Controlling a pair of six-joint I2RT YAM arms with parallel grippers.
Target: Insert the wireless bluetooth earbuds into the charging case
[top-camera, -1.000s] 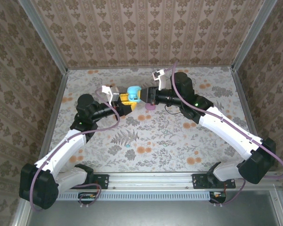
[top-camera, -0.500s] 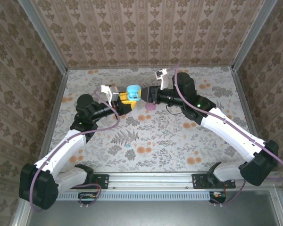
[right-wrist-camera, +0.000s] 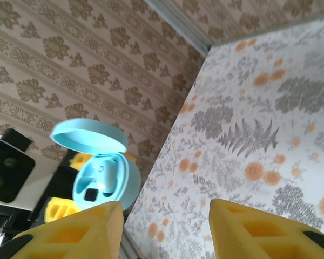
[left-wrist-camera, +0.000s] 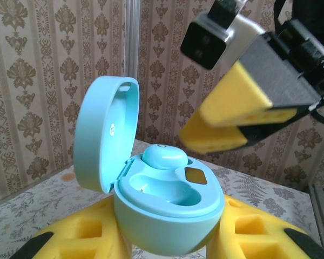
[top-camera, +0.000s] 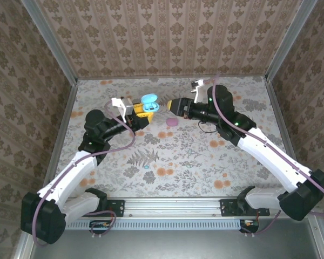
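Midway through the task, the open charging case (left-wrist-camera: 170, 216) is clasped aloft by the left claw (top-camera: 142, 111), one earbud (left-wrist-camera: 164, 156) seated inside. The right claw (right-wrist-camera: 164, 226) is spread, empty, nearby. Seemingly, the teal earbud (top-camera: 146, 167) on the surface (top-camera: 205, 162) must be fetched next.

Charging case (left-wrist-camera: 167, 216): pale turquoise-blue throughout, lid and base alike. One small dark square inside the base.
Earbud (left-wrist-camera: 164, 156) seated in the case: the same pale blue-mint, glossy.
Left gripper (left-wrist-camera: 170, 240): yellow fingers, black at the outer tips.
Right gripper (right-wrist-camera: 162, 232): yellow fingers; dark grey pads in the left wrist view.
Arm links (top-camera: 75, 167): white, with black joints. Cables (top-camera: 130, 136): purple.
Mat (top-camera: 205, 162): off-white ground, grey-green ferns and leaves, orange blossoms.
Small pink thing (top-camera: 173, 122) and tiny teal bud (top-camera: 146, 167) on the mat.
Walls (top-camera: 151, 38): tan, brown damask motifs in vertical stripes.
Frame rail (top-camera: 173, 208): silver-grey.
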